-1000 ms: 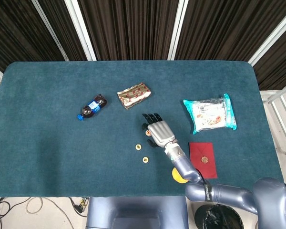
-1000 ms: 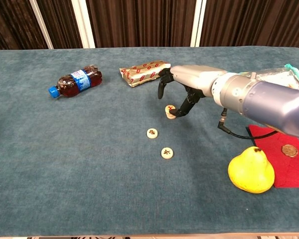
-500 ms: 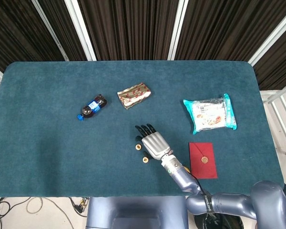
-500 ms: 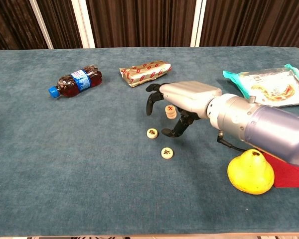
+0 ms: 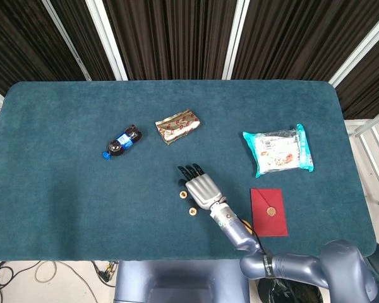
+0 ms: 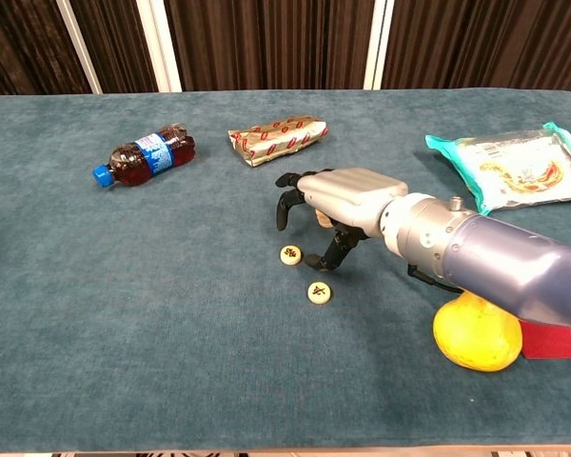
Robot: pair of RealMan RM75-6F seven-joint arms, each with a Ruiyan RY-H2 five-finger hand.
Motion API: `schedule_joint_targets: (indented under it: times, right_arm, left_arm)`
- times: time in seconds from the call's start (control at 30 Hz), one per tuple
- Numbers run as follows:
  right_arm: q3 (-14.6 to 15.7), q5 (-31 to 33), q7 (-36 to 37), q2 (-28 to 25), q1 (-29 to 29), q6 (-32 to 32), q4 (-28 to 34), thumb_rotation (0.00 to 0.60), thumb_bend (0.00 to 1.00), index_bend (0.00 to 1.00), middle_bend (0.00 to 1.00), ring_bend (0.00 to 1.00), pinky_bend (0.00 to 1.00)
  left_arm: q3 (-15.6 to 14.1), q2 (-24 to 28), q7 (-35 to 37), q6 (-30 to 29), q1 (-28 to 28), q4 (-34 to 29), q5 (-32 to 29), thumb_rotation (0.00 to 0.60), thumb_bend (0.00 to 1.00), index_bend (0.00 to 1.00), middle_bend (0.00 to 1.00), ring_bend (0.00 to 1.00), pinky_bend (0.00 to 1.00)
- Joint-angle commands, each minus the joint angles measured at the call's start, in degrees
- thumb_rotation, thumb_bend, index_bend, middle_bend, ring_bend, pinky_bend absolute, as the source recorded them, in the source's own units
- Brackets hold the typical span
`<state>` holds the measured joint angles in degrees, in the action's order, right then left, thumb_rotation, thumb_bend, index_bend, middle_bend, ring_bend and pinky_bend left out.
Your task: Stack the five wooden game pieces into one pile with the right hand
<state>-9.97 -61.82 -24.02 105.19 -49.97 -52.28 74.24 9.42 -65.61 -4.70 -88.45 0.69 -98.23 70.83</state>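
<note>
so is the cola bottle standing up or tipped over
Tipped over: the cola bottle lies on its side on the table, blue cap toward the left edge.

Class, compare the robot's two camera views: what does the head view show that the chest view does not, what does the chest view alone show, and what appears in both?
Only the head view shows the whole red envelope, with a gold spot on it. Only the chest view shows most of the yellow pear, and a stack of pieces partly hidden behind the right hand. Both show the bottle, the gold wrapper, the teal packet, the right hand and two loose game pieces lying apart.
</note>
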Motion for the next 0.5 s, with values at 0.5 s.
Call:
schedule_joint_targets:
  times: [0.5]
  right_arm:
    - [-0.66,0.22,0.19,1.93,-0.25,1.27,-2.55,0.600,0.42,0.43,0.00,0.00,0.00]
  left_arm:
    - [0.23,0.02,0.19,-0.04,-0.02,0.13,-0.30,0.600,0.60,0.10,0.00,0.00,0.00]
